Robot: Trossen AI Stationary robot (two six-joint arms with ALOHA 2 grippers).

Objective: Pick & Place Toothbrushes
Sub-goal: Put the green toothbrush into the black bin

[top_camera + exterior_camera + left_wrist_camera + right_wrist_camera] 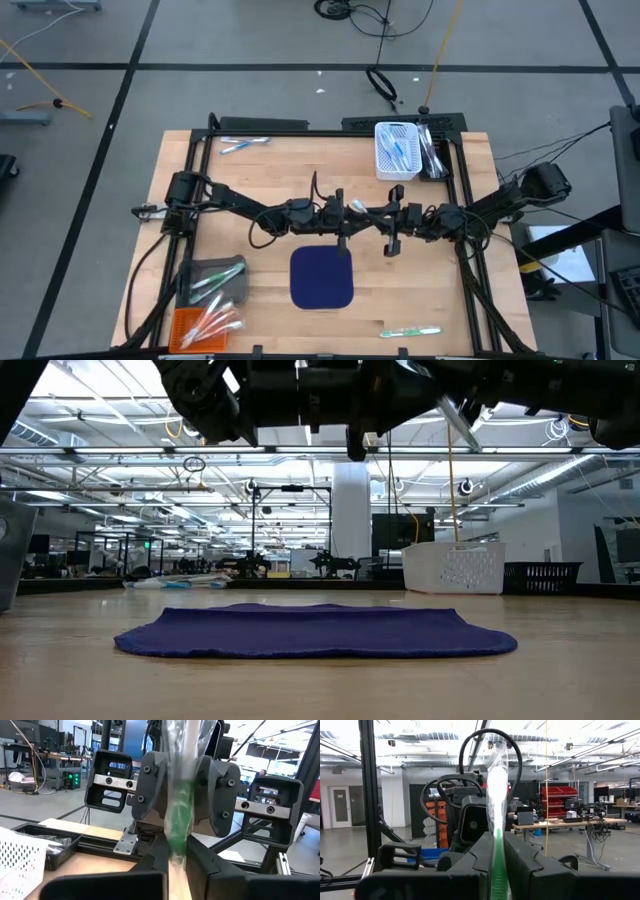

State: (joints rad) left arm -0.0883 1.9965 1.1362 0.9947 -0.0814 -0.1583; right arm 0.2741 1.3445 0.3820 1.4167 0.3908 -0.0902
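My left gripper [347, 209] and right gripper [383, 215] meet tip to tip high above the navy mat [321, 277], both shut on one green toothbrush in a clear wrapper [358, 206]. In the left wrist view this toothbrush [178, 815] runs from my left gripper [176, 852] to the facing right gripper [182, 785]. The right wrist view shows the wrapper [497, 780] sticking out past my right gripper [497, 842]. More toothbrushes lie on the table: blue-and-white ones [243, 143] at the far left, a green one [410, 331] at the near edge. My left gripper pinches the wrapped toothbrush between its two fingers at the green part [177, 837], coming level from the table's left, with the brush running on along the fingers. It is lifted clear, above the mat. My right gripper pinches the same toothbrush at its green handle [498, 840] between both fingers, level from the table's right. The clear wrapper end [496, 765] sticks out beyond the fingertips toward the left arm.
A white basket [396, 150] with blue toothbrushes and a black tray [432, 150] stand at the far edge. A grey bin [215, 280] with green brushes and an orange bin [205, 325] with pink ones sit near left. The low view shows the mat [315, 630] lying flat.
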